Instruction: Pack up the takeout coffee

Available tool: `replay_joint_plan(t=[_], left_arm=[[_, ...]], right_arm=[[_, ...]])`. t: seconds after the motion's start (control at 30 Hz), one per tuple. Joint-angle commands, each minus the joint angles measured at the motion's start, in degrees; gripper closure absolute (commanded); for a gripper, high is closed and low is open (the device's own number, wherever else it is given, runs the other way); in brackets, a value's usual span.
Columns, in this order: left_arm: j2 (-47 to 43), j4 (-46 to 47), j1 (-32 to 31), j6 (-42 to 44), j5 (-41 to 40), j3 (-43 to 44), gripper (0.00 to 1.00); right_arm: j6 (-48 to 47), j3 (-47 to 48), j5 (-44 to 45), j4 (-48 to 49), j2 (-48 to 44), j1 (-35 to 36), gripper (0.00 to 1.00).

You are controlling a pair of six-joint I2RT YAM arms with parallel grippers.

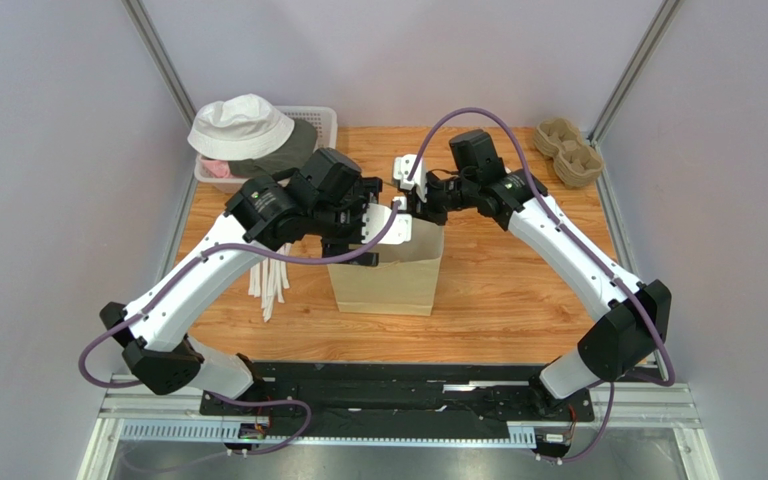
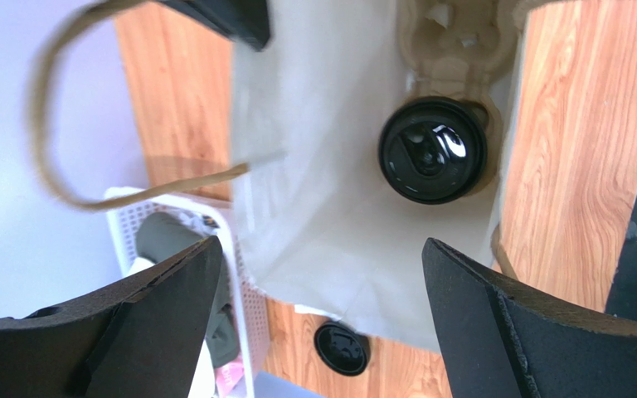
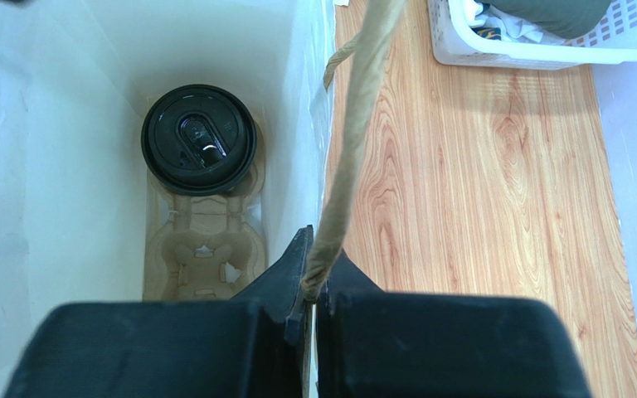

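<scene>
The takeout coffee, a cup with a round black lid (image 2: pixel 432 149), stands in a pulp cup tray (image 2: pixel 454 41) at the bottom of the open brown paper bag (image 1: pixel 388 275). The right wrist view shows the same lid (image 3: pixel 199 139), the tray (image 3: pixel 206 249) and the bag's white inner wall (image 3: pixel 48 124). My left gripper (image 2: pixel 322 319) is open and empty above the bag's mouth, and it also shows in the top view (image 1: pixel 363 240). My right gripper (image 3: pixel 313 290) is shut on the bag's rim where the twisted paper handle (image 3: pixel 355 124) joins it, at the bag's far edge (image 1: pixel 405 205).
A loose black disc (image 2: pixel 341 348) lies on the wooden table left of the bag. A white basket (image 1: pixel 323 120) with a white hat (image 1: pixel 241 125) and clothes stands at the back left. Spare pulp trays (image 1: pixel 568 150) are stacked at the back right. White strips (image 1: pixel 270 280) lie left of the bag.
</scene>
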Motion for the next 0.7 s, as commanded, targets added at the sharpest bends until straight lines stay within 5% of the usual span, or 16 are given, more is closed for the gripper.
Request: replay_joint_plan(t=[0.0, 0.17, 0.33, 0.57, 0.67], left_arm=[[-3.70, 1.54, -0.09, -3.39, 1.69, 4.32, 0.01], [-5.82, 4.00, 4.46, -14.80, 2.13, 9.92, 0.01], [-2.83, 0.67, 17.71, -33.15, 3.63, 17.24, 0.01], [-2.22, 0.83, 40.84, -49.61, 14.15, 0.85, 0.01], [-1.86, 4.25, 46.57, -50.07, 14.88, -8.32, 0.14]], right_arm=[[-1.19, -0.70, 1.19, 0.19, -2.34, 0.31, 1.00], [-1.19, -0.87, 1.28, -0.51, -2.95, 0.49, 1.00], [-1.28, -1.40, 1.46, -0.86, -3.92, 0.66, 1.00], [-1.72, -2.02, 2.25, -1.91, -4.97, 0.84, 1.00], [-1.90, -2.37, 2.69, -2.36, -5.68, 0.84, 1.00]])
